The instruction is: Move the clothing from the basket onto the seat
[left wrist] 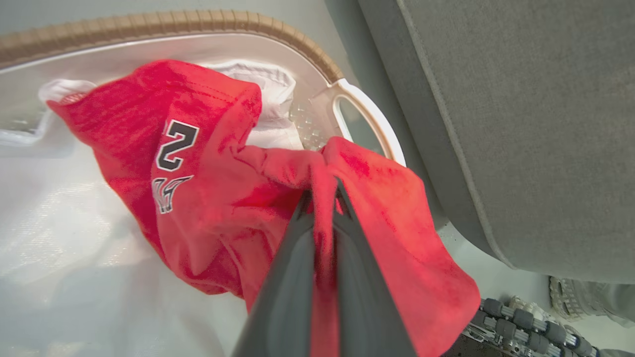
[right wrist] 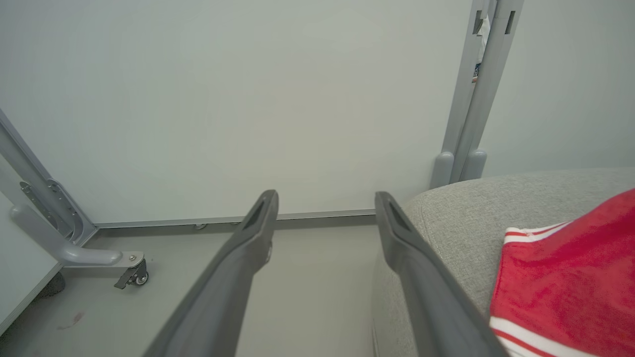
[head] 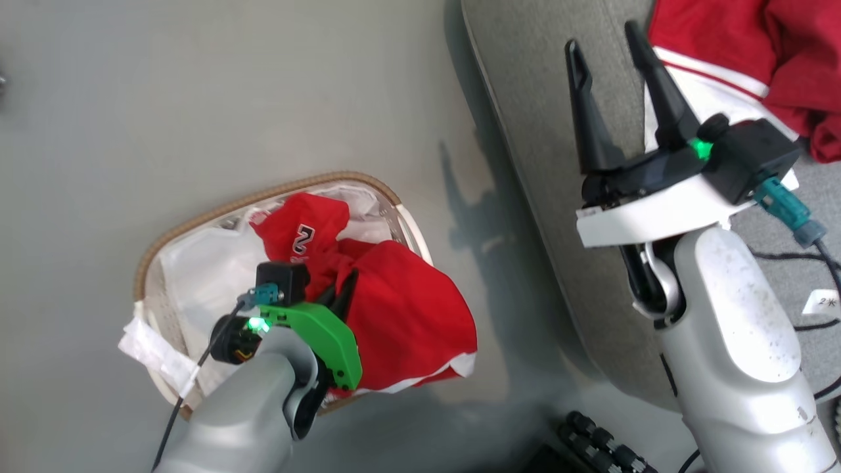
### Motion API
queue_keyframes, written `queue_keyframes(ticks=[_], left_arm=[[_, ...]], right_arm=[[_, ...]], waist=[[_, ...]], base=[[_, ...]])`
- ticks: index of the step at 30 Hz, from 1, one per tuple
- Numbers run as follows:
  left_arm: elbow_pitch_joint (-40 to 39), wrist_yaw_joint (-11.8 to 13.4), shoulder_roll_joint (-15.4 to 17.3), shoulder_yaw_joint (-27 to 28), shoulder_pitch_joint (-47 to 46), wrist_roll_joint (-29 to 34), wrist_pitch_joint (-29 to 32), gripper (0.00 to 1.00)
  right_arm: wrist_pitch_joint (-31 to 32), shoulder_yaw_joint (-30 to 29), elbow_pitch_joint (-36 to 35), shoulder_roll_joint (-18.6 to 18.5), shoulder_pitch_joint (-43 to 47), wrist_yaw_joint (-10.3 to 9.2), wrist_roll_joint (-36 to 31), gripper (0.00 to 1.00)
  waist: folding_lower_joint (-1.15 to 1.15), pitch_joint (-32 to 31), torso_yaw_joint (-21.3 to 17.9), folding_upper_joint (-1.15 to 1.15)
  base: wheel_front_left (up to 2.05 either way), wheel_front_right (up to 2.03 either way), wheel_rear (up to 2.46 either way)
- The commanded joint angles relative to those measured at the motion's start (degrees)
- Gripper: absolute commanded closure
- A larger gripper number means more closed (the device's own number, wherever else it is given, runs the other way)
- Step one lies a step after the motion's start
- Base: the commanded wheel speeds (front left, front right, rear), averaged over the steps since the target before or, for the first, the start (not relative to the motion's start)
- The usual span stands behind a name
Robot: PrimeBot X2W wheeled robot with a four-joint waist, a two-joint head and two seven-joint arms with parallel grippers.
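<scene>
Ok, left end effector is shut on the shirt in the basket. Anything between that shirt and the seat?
Only the basket rim facing the seat, which the shirt drapes over. Beyond is a strip of floor, then the seat edge. The open right end effector hovers over that edge, so steer around it.

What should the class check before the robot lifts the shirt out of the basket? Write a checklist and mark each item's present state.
1. Grip: left end effector shut on red shirt: ok.
2. Shirt clear of basket: not ok, bunched inside, draped over the rim.
3. Grip free of white liner: cannot tell.
4. Spare arm: right end effector open, empty: ok.
5. Landing room on grey sofa cushion beside other red shirt: ok.
</scene>
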Motion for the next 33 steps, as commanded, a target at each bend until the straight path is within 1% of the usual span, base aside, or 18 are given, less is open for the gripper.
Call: queue_keyframes(ticks=[1,10,16,24,33], left_arm=[[-0.8,-0.2,-0.2,1.6,2.2,1.5,-0.1,1.0],[-9.3,-0.2,-1.7,14.5,10.3,12.2,-0.1,1.0],[-16.2,-0.2,-2.8,20.4,15.1,18.4,-0.1,1.0],[-26.0,-0.2,-3.8,26.4,19.6,24.2,-0.1,1.0],[-36.2,-0.2,-4.2,29.7,20.4,27.6,-0.1,1.0]], right_arm=[[0.0,0.1,0.7,-0.2,1.6,-0.06,-0.3,0.0],[0.0,0.4,4.5,-0.2,6.8,-0.06,-0.4,0.0],[0.0,0.5,6.4,-0.2,10.1,-0.06,-0.6,0.0],[0.0,-0.6,7.8,-0.2,13.9,-0.06,-1.1,0.0],[0.0,-0.2,9.5,-0.2,18.1,-0.06,-0.8,0.0]], waist=[[0.0,-6.3,3.7,0.0],[0.0,-14.9,6.9,0.0],[0.0,-19.6,8.7,0.0],[0.0,-24.6,10.8,0.0],[0.0,-29.1,12.1,0.0]], base=[[0.0,0.0,0.0],[0.0,0.0,0.0],[0.0,0.0,0.0],[0.0,0.0,0.0],[0.0,0.0,0.0]])
